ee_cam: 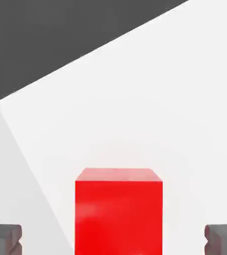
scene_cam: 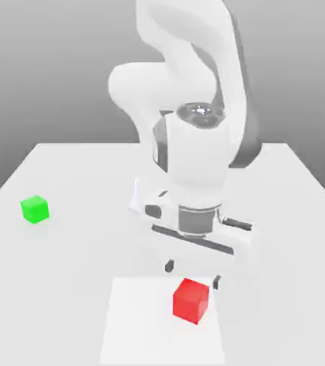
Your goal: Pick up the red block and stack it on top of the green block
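Fingers (ee_cam: pixel 113 240) are spread wide with nothing between the tips yet, so you're at the lining-up part of the pick, just ahead of the grab. Your red block (scene_cam: pixel 191 301) is sitting on the pale square (scene_cam: pixel 145 325) near the front of the table (scene_cam: pixel 72 286), right by the gripper, and the hand view has it sitting between the two fingertips with a gap on either side. Its faces look pretty well squared up to the fingers too, so I don't think you need much more twist, if any.

Next move, imo: go straight down until the tips are beside the block's sides, then close and make sure it's actually pinched before you lift. If you drop in off-centre, one finger could clip the top or shove the block.

Green block (scene_cam: pixel 35 209) is on the table well apart, over on the exterior view's left. That's your stacking spot, so leave it alone until you've got red in hand.
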Available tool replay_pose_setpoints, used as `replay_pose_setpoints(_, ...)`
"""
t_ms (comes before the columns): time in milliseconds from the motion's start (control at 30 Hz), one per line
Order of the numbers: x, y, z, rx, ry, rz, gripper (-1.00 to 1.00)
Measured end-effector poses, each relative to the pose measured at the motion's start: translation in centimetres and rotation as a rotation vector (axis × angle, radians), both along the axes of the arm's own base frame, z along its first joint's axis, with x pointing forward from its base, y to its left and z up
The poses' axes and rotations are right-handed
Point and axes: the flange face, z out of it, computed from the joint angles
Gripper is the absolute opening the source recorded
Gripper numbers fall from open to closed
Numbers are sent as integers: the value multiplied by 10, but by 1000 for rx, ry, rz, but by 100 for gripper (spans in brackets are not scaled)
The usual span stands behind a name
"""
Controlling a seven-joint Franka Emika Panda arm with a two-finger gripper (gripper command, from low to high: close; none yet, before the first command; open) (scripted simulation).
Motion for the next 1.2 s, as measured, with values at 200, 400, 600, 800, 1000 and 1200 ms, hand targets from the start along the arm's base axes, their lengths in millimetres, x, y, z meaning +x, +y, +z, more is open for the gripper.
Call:
replay_pose_setpoints(200,-2,0,-27,-1,1,1,-100)
replay_pose_setpoints(400,-1,0,-11,0,0,-1,-100)
replay_pose_setpoints(600,-2,-44,37,-13,1,-125,-100)
replay_pose_setpoints(800,-38,-190,52,-47,0,-589,-100)
replay_pose_setpoints(1000,-114,-294,64,-58,1,-1018,-100)
replay_pose_setpoints(1200,-227,-368,72,-42,3,-1484,-100)
